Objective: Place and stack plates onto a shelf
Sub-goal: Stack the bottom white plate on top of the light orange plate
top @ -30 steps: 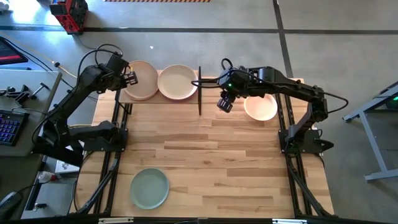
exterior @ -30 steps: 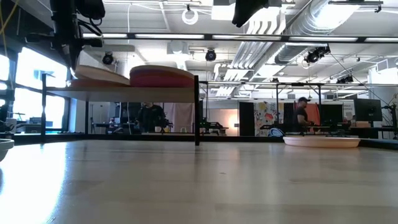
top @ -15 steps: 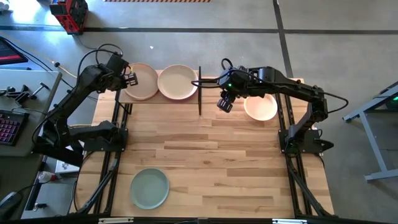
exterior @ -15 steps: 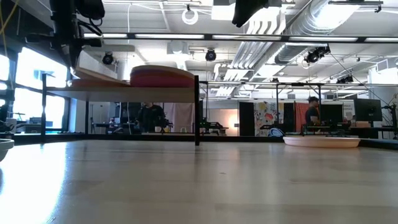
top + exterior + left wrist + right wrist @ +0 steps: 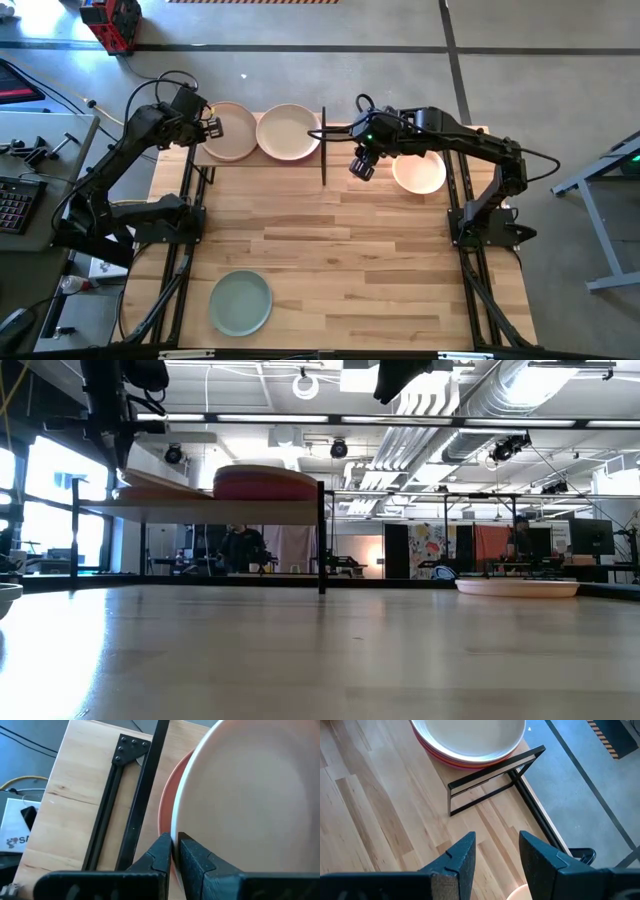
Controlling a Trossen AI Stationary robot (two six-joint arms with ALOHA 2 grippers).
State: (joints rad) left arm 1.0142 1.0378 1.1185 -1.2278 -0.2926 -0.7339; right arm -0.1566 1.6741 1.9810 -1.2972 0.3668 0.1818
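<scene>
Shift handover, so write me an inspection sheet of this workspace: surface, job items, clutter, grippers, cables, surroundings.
Surface: slatted wooden tabletop, bare in the middle.
Job's things: shelf at the far edge carries two plate stacks; the peach plate tops the left one. A cream plate lies on the tabletop under the right arm; a mint green plate lies near the front edge.
Clutter: nothing seen on the tabletop.
Grippers: left gripper shut on the peach plate's rim; right gripper open, empty, beside the shelf.
Cables: black leads loop over both arms.
Surroundings: keyboard on a side bench, red equipment on the floor.
</scene>
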